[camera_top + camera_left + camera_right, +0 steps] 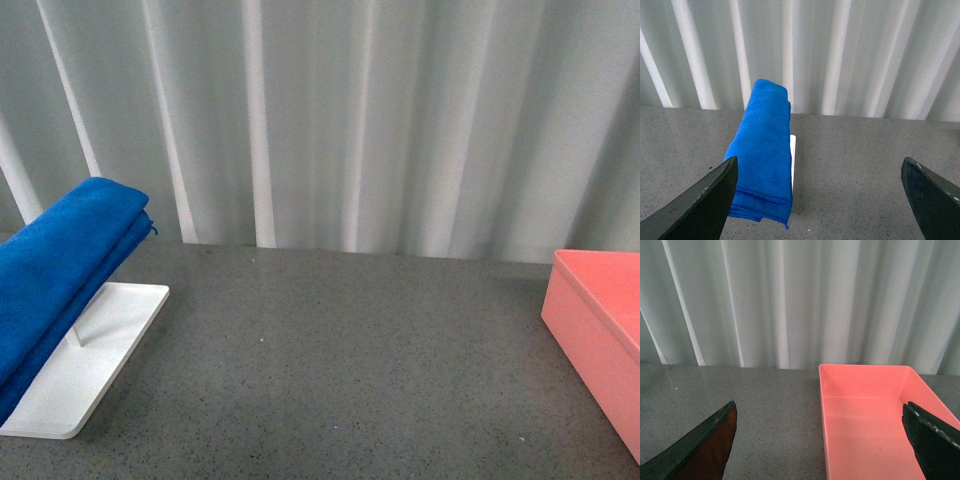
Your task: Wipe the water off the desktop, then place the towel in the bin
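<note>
The blue towel (60, 275) hangs folded over a rack at the left of the dark grey speckled desktop (340, 360). The left wrist view shows the towel (762, 150) draped ahead of my left gripper (822, 200), which is open, its dark fingers (705, 205) wide apart and clear of the cloth. The salmon-pink bin (600, 330) stands at the right edge. My right gripper (820, 445) is open and looks into the empty bin (870, 420), holding nothing. Neither arm shows in the front view. No water is discernible on the desktop.
The rack's white flat base (85, 360) lies on the desktop under the towel, seen edge-on as a white strip (793, 160) in the left wrist view. A pleated pale curtain (350, 120) closes off the back of the desktop.
</note>
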Robot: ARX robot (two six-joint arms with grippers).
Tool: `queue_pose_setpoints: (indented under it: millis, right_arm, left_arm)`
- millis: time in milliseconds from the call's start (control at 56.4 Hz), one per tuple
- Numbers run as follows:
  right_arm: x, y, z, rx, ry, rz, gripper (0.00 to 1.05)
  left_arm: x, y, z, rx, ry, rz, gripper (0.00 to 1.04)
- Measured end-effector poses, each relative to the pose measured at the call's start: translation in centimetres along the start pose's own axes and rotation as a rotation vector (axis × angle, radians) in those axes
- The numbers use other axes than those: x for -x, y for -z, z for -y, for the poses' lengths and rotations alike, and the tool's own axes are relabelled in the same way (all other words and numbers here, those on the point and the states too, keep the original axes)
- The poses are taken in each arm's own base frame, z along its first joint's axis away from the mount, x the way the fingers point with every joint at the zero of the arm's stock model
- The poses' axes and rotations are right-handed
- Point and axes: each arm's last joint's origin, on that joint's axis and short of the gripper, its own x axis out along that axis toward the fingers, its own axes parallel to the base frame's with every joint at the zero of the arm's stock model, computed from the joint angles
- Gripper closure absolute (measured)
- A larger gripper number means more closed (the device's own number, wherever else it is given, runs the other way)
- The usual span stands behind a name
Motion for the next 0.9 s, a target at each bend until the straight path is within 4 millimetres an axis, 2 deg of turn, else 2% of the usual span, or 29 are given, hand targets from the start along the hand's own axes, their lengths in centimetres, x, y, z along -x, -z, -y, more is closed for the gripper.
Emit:
queue_pose_setpoints:
  millis: [479,497,568,639,781,852,869,905]
  right_arm:
    - [0.0,0.0,0.0,0.000,0.000,0.000,0.07]
    - [0.0,0.0,0.0,0.000,0.000,0.000,0.07]
    - [0.0,0.0,0.0,0.000,0.000,0.000,0.07]
    - [0.0,0.0,0.0,0.000,0.000,0.001,0.07]
    - [0.0,0.0,0.0,0.000,0.000,0.001,0.07]
    - [0.0,0.0,0.0,0.000,0.000,0.001,0.07]
    - [0.0,0.0,0.0,0.000,0.000,0.001,0.07]
    - [0.0,0.0,0.0,0.000,0.000,0.001,0.07]
  left_arm:
    - [0.0,0.0,0.0,0.000,0.000,0.000,0.07]
    - [-0.1,0.1,0.0,0.012,-0.010,-0.033,0.07]
    - [-0.2,0.0,0.7,0.116,-0.079,-0.350,0.07]
    - [-0.8,-0.8,1.4,0.147,-0.053,-0.437,0.07]
    - [-4.7,-5.6,3.0,0.173,0.035,-0.311,0.07]
    - [-7.9,-8.1,3.7,0.159,0.059,-0.241,0.07]
    - [-9.4,-9.0,4.0,0.140,0.072,-0.224,0.07]
    - [-11.2,-9.6,4.3,0.116,0.079,-0.221,0.07]
